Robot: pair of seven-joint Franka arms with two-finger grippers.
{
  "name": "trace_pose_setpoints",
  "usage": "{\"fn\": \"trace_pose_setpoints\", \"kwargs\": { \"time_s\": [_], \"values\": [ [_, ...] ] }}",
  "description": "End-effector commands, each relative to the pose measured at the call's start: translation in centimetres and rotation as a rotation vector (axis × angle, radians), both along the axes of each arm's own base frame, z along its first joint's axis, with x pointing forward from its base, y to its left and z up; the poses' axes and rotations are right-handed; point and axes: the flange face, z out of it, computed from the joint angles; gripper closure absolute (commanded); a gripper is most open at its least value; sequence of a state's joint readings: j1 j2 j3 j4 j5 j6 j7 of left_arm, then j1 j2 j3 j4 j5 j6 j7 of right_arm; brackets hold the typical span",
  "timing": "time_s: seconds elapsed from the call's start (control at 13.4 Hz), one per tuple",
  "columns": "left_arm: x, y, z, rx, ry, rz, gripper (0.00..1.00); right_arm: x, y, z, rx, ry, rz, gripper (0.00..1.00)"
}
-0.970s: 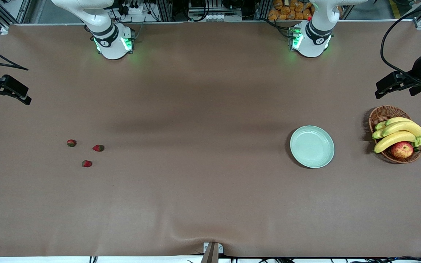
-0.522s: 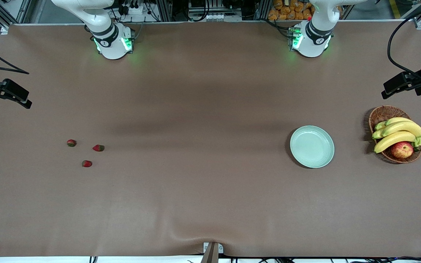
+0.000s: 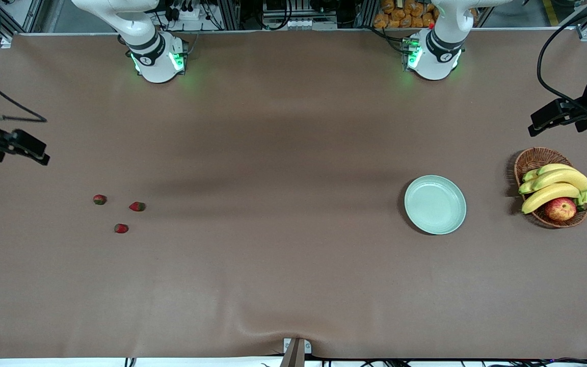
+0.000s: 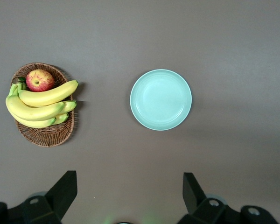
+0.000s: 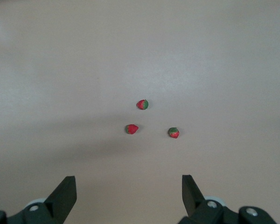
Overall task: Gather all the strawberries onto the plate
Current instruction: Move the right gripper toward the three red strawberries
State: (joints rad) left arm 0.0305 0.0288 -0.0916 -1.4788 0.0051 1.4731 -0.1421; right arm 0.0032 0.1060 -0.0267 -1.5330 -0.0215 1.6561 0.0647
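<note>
Three strawberries lie loose on the brown table (image 3: 293,285) toward the right arm's end, set in a small triangle, none touching another. Taking the middle strawberry (image 3: 137,206) (image 5: 131,129) as landmark: a second strawberry (image 3: 100,199) (image 5: 173,133) lies beside it, closer to the table's end edge and slightly farther from the front camera; a third strawberry (image 3: 121,228) (image 5: 143,104) lies nearer to the front camera. Bare tabletop surrounds the group on every side, and the table's end edge and front edge are both well apart from it.

The plate (image 3: 435,205) (image 4: 161,99) sits well apart from the landmark strawberry, toward the left arm's end, with a wide stretch of bare cloth between them. It is upright, holds nothing, and has bare cloth all round its rim. A wicker basket (image 3: 534,158) (image 4: 46,135) stands near the plate, closer to the table's end edge, not touching it; it holds bananas (image 3: 553,186) (image 4: 37,105) and an apple (image 3: 560,208) (image 4: 39,80).

The right gripper (image 3: 31,148) (image 5: 128,196) hangs in the air over the table's margin at the right arm's end, fingers spread wide, holding nothing. The left gripper (image 3: 548,114) (image 4: 129,196) hangs over the margin at the left arm's end, above the cloth beside the basket, fingers likewise spread and holding nothing.
</note>
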Motion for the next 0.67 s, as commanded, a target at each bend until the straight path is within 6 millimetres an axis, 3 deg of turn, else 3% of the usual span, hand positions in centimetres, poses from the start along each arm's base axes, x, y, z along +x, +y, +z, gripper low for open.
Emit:
{"fn": "trace_pose_setpoints", "kwargs": {
  "time_s": [0.0,0.6],
  "values": [
    [-0.6,-0.1,0.7,-0.021,0.003,-0.015,0.00,1.7,-0.7,-3.1,-0.009,0.030,0.002,0.00],
    [-0.2,-0.9,-0.2,-0.023,0.019,-0.029,0.00,5.6,-4.1,-17.5,0.053,0.152,-0.120,0.00]
  ]
}}
